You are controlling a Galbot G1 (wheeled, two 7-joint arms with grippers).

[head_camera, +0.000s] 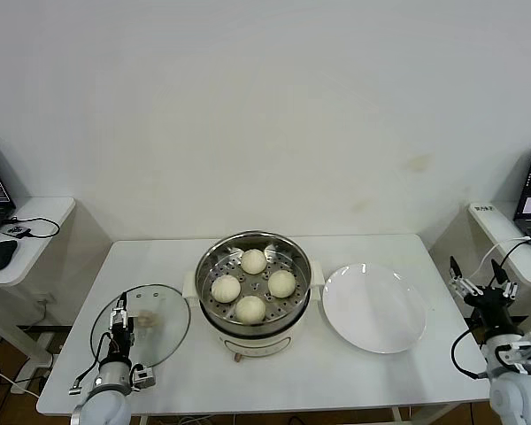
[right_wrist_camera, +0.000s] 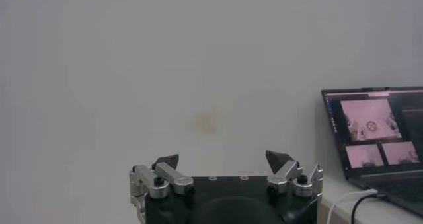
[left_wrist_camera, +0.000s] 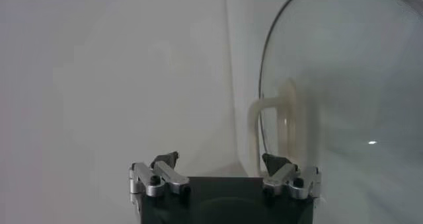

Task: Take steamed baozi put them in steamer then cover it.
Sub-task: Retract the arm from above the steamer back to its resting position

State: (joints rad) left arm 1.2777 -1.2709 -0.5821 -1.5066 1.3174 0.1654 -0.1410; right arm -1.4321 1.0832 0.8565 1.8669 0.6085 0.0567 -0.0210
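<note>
Head view: four pale buns (head_camera: 253, 285) sit in the steel steamer (head_camera: 253, 254) mid-desk (head_camera: 354, 372); the glass lid (head_camera: 142, 323) lies flat to its left. Left wrist view: left claw (left_wrist_camera: 221, 160) wide open, empty, just short of the lid handle (left_wrist_camera: 272, 123). Right wrist view: right claw (right_wrist_camera: 223, 158) wide open, empty, off the desk's right side.

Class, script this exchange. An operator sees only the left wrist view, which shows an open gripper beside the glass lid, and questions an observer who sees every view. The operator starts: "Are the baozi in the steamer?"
Observer: Yes, four baozi sit on the tray inside the steamer.
Operator: Where is the lid relative to the steamer?
Observer: The lid lies on the table to the steamer's left, with the left gripper at the lid's left side.
Operator: And the other arm?
Observer: The right gripper is open, beyond the table's right edge.
</note>
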